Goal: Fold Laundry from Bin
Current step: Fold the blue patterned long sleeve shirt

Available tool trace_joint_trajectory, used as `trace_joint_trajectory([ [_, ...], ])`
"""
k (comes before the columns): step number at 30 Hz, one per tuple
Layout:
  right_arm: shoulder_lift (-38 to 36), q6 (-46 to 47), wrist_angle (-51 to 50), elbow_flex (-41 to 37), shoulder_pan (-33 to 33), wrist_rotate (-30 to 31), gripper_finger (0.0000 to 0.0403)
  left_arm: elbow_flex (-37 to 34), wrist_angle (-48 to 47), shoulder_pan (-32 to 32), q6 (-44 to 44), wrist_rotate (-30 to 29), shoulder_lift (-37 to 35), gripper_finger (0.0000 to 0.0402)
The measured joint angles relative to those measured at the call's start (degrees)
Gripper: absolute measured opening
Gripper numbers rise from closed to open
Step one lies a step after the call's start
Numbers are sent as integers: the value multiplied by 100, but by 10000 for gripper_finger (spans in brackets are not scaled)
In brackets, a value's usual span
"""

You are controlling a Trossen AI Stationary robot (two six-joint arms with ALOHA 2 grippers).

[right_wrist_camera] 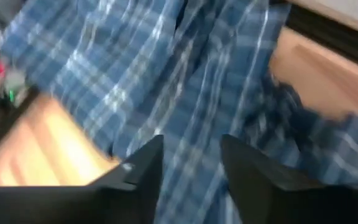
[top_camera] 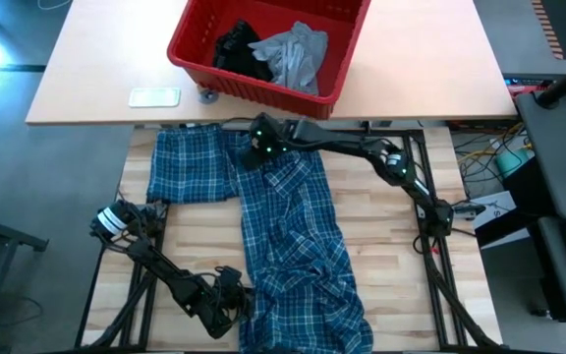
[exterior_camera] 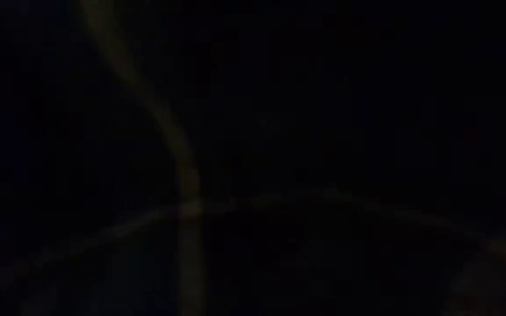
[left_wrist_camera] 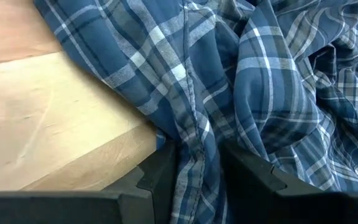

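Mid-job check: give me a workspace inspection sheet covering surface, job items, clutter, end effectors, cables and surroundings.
Surface: wooden table, mostly covered by cloth down the middle.
Job's things: plaid shirt spread flat, one sleeve out sideways, lower part rumpled; red bin on the far tabletop, holding a grey T-shirt and a black garment.
Clutter: small pale flat item beside the bin.
End effectors: left end effector pinches a shirt fold at the near edge; right end effector open over the shirt near the collar end.
Cables: loose cables off the right side.
Surroundings: grey floor; low view dark, nothing seen.
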Motion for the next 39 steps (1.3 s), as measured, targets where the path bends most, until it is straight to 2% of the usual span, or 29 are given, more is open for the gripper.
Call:
trace_joint_trajectory([
  [4, 445, -111, 831, 9, -4, 589, 219, 2, -4, -51, 4, 0, 2, 118],
  [6, 712, -256, 832, 136, -4, 981, 231, 0, 2, -84, 18, 8, 4, 118],
  [9, 1016, -249, 755, 299, -18, 1102, 230, 0, 14, -140, 49, 30, 4, 118],
  [13, 1212, 87, 854, 463, -98, 1103, 206, -4, 17, -167, 47, 44, 4, 118],
  [16, 1298, 85, 921, 498, -137, 1152, 169, -4, 18, -170, 29, 52, 4, 118],
  [22, 1244, 52, 1332, 596, -168, 1010, 27, -7, 21, -170, 4, 66, 4, 118],
  [26, 1028, 87, 1583, 787, -155, 660, 10, -7, 28, -170, -17, 74, 4, 118],
  [30, 321, 127, 1520, 760, -75, 591, 9, -7, 29, -167, -31, 74, 4, 118],
  [35, -308, -276, 1226, 760, 12, 1139, 9, -7, 29, -162, -60, 28, 4, 118],
  [39, -434, -333, 692, 756, 42, 1276, 9, -7, 25, -145, -65, 22, 4, 118],
])
